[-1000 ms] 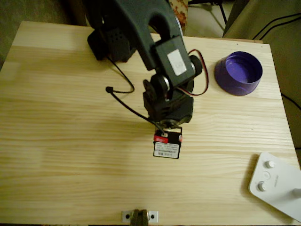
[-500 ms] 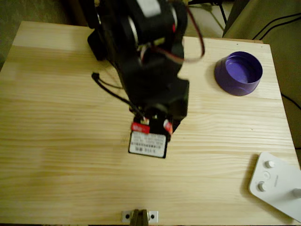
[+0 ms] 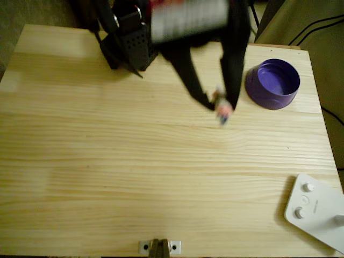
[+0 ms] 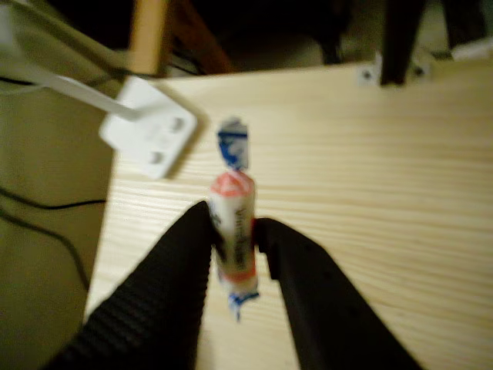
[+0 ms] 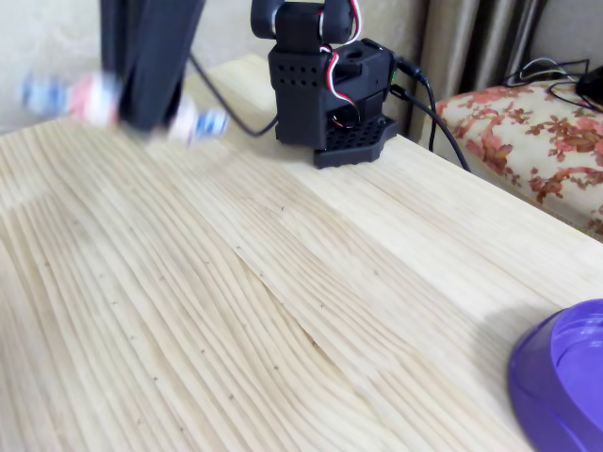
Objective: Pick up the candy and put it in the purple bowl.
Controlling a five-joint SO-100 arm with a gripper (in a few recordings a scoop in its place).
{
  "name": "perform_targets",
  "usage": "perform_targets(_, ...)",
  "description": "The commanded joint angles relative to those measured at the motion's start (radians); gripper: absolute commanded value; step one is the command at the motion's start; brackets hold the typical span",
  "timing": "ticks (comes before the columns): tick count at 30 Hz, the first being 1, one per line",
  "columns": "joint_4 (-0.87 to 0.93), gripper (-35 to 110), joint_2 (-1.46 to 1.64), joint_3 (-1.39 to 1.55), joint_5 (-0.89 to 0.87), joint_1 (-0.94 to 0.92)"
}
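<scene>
The candy (image 4: 233,223), a white wrapper with orange-red bands and bluish twisted ends, is pinched sideways between my black fingers (image 4: 177,262). My gripper (image 4: 233,239) is shut on it. In the overhead view the gripper (image 3: 219,106) holds the candy (image 3: 222,113) just left of the purple bowl (image 3: 272,83), motion-blurred. In the fixed view the candy (image 5: 89,99) hangs blurred above the wood at the left, and the purple bowl (image 5: 565,386) peeks in at the lower right.
A white device with knobs (image 3: 317,212) lies at the table's lower right corner, also in the wrist view (image 4: 149,136). The arm's black base (image 3: 126,45) stands at the back edge with cables. A small metal bracket (image 3: 159,247) sits at the front edge.
The arm has risen from low over the table's middle and swung up and right toward the purple bowl, carrying the candy, which now shows in the fingers.
</scene>
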State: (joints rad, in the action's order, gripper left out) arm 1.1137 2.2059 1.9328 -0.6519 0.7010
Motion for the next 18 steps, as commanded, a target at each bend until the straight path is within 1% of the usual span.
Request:
perform_targets(1, 0.002, 0, 0.153, -0.095, 0.009, 0.101)
perform_targets(6, -0.066, 0, 0.250, -0.089, 0.035, 0.258)
perform_targets(9, -0.137, 0, 0.278, -0.077, 0.071, 0.350)
perform_targets(18, -0.322, 0, 0.202, -0.078, 0.241, 0.537)
